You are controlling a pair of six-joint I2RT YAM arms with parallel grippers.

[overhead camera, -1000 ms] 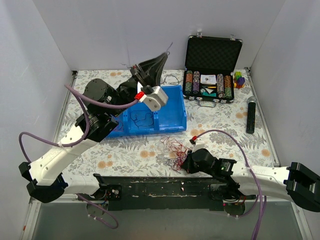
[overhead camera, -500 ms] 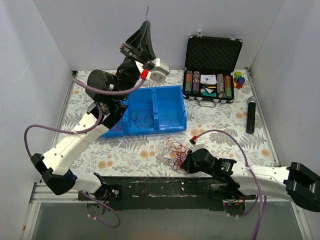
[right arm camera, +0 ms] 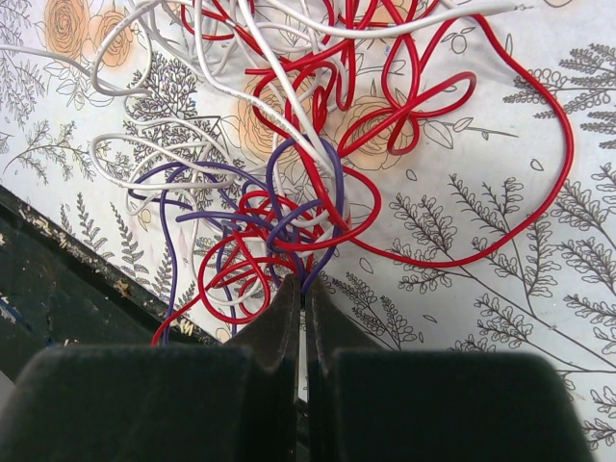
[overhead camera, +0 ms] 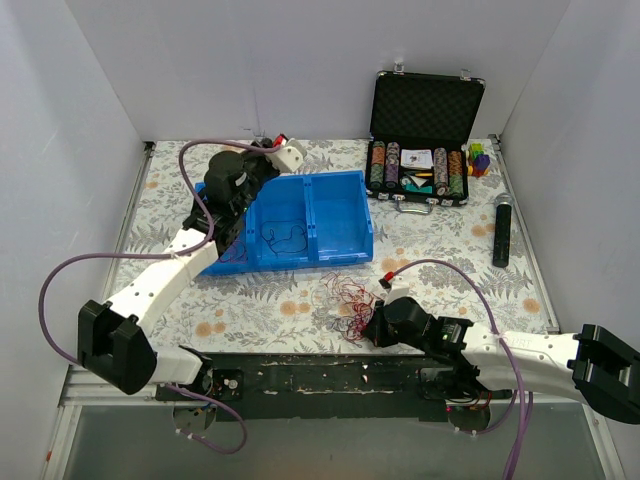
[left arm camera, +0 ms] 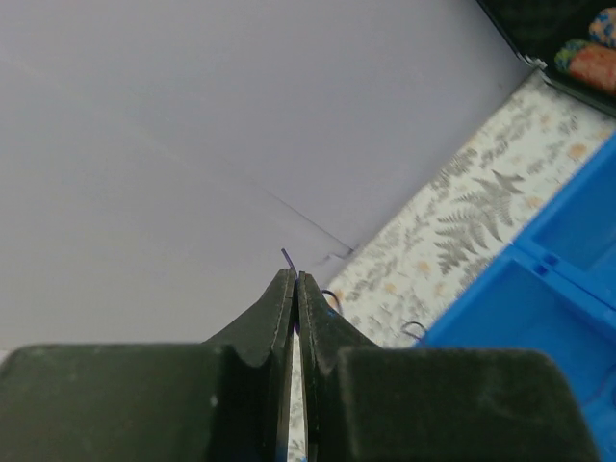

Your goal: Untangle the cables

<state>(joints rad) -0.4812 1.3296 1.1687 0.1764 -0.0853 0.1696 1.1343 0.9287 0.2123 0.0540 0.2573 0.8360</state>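
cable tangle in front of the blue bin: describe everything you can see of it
The cable tangle is a loose, flat knot of thin, glossy insulated wires: mostly red, several white, a few purple, looping over one another. It lies on the floral table cover, between the blue bin and the table's front edge. The right gripper, shut, meets its near side, seemingly pinching purple and red strands.

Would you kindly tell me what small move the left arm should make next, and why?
Probably swing the left claw over the blue bin and open it there. It is shut on a thin purple cable whose tip just shows, yet points at the back wall beyond the bin, which already holds a dark cable.
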